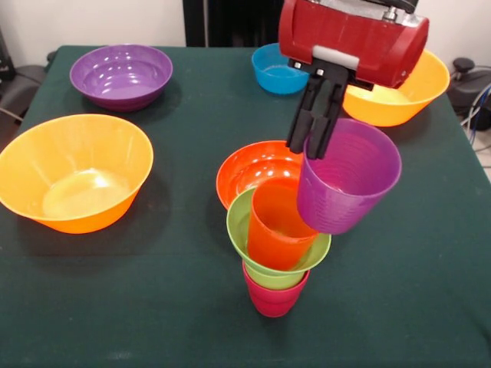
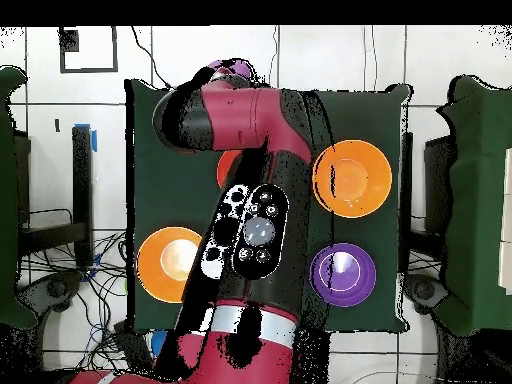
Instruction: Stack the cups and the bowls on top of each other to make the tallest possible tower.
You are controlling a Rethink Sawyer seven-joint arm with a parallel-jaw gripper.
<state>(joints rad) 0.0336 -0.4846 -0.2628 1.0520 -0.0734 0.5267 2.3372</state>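
My gripper is shut on the rim of the purple cup and holds it tilted in the air, just right of the tower. The tower stands near the table's front: a crimson cup at the bottom, a lime green bowl on it, an orange-red cup in that. The purple cup's lower edge is next to the lime green rim. A red-orange bowl sits right behind the tower. In the overhead view the arm hides the tower; only the purple cup shows.
A large orange bowl sits at the left and a purple bowl at the back left. A small blue bowl and a second large orange bowl sit at the back, partly behind the arm. A small lime green bowl shows in the tower.
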